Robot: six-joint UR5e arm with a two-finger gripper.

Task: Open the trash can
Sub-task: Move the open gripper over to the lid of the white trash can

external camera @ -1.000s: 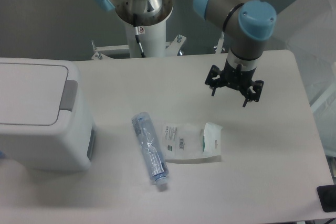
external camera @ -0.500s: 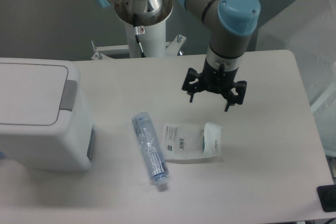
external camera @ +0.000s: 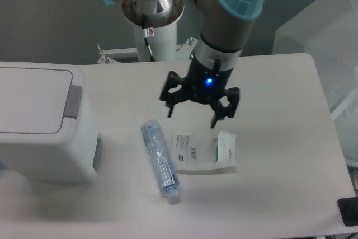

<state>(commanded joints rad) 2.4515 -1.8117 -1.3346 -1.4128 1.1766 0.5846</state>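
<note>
grey arm point(external camera: 219, 32), light-blue caps, black fingers point(external camera: 216, 118)

The trash can point(external camera: 45, 121) stands left of the bottle point(external camera: 159, 159) and packet point(external camera: 204, 150).

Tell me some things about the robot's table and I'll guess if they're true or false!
1. The trash can has its lid shut. True.
2. The tool is holding the bottle. False: the tool is open and holds nothing; the bottle lies flat on the table.
3. A white packet lies just right of the bottle. True.
4. The tool is pressing the grey button on the trash can. False: the grey button sits on the lid's right edge, and the tool hangs well to its right, above the packet and bottle.
5. The bottle stands upright. False: it lies on its side, with its cap end towards the table's near edge.
</note>
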